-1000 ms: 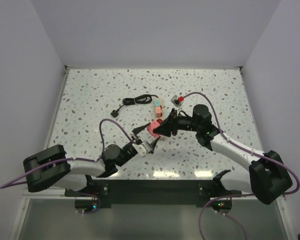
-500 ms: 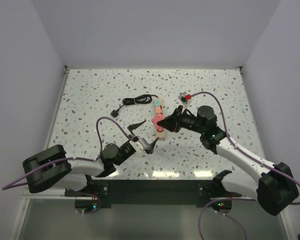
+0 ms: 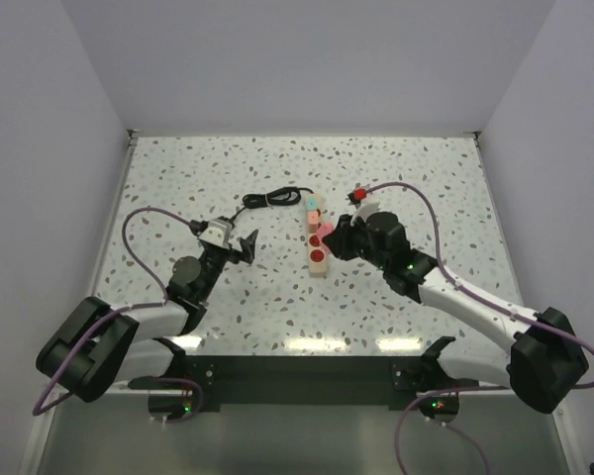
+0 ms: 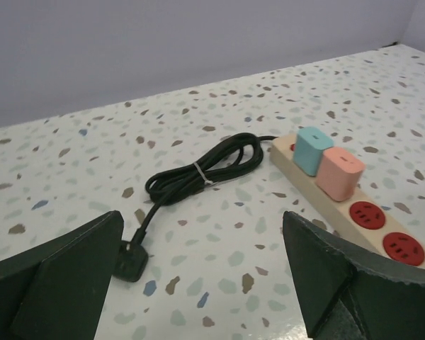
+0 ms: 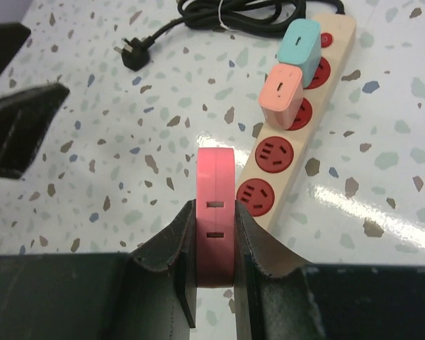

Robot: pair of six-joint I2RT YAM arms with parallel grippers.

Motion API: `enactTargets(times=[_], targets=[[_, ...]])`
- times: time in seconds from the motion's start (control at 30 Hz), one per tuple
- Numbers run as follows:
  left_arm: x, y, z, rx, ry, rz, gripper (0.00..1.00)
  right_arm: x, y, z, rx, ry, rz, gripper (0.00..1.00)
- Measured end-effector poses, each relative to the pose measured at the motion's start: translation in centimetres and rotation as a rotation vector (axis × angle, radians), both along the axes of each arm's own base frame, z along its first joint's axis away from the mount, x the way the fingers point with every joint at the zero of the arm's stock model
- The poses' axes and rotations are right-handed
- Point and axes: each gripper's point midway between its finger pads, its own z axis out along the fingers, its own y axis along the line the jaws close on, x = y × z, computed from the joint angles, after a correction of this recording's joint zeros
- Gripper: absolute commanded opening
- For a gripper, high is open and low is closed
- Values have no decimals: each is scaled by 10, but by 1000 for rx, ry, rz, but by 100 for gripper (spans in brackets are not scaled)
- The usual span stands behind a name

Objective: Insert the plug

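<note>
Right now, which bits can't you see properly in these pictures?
Right wrist view: prongs of the held plug; only its thin edge shows, and the right gripper pinches both sides.
Left wrist view: the power strip, its near end cut off by the picture edge and the left gripper.
Top view: the held plug, too small and tucked under the right gripper.

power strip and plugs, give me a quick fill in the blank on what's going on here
1. The right gripper is ___ on the plug.
2. The left gripper is ___ and holds nothing.
3. On the power strip, ___ sockets are free.
4. The teal adapter sits beside a ___ adapter.

Missing words: shut; open; two; pink
</note>
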Motion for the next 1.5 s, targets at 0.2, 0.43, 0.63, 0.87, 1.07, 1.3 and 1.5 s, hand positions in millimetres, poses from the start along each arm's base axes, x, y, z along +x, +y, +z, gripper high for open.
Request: enactTargets(times=[0.2,0.43,0.63,0.87,1.07,1.3,1.5], targets=[[22,47,-15,-110,106,143,100,-4,7,-23,-72,31,-40,0],[22,46,-28,-147,167,130,100,9,3,-59,-121,95,-133,0],[21,44,-28,-155,171,117,100,16,10,-71,-106,107,-150,0],[20,42,-28,-154,171,106,100,20,19,-78,-83,111,-151,0],[20,42,-28,-153,172,103,100,18,25,-84,-81,118,-153,0],[20,42,-28,-154,172,102,100,14,26,-83,-106,96,-182,0],[20,41,-27,-154,170,100,100,11,24,-84,-128,88,-204,0]])
